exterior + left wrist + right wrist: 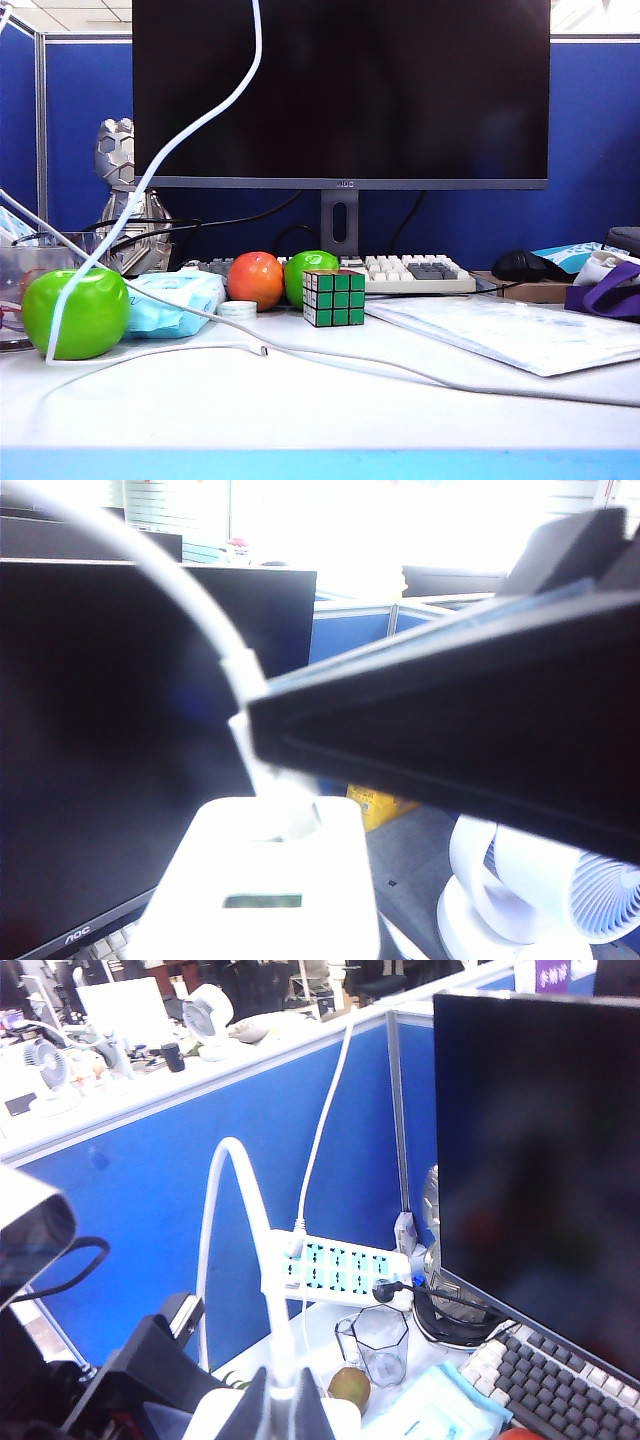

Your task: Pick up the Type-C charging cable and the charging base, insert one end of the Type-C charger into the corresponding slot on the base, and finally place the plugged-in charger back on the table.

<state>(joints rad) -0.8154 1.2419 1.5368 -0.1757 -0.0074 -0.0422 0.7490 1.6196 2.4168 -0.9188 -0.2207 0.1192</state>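
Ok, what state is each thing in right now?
right gripper: shut on Type-C charging cable, raised off the table.
left gripper: shut on charging base, held aloft.
Type-C charging cable: plug at the base's port, seating unclear.
monitor: screen dark.

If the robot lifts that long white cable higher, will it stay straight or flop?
Probably floppy: the Type-C charging cable hangs in curves and drapes over the green apple. It looks light and glossy, so it may slide. The right gripper, raised beside the monitor, pinches it; the left gripper, unseen, seems to hold the charging base.
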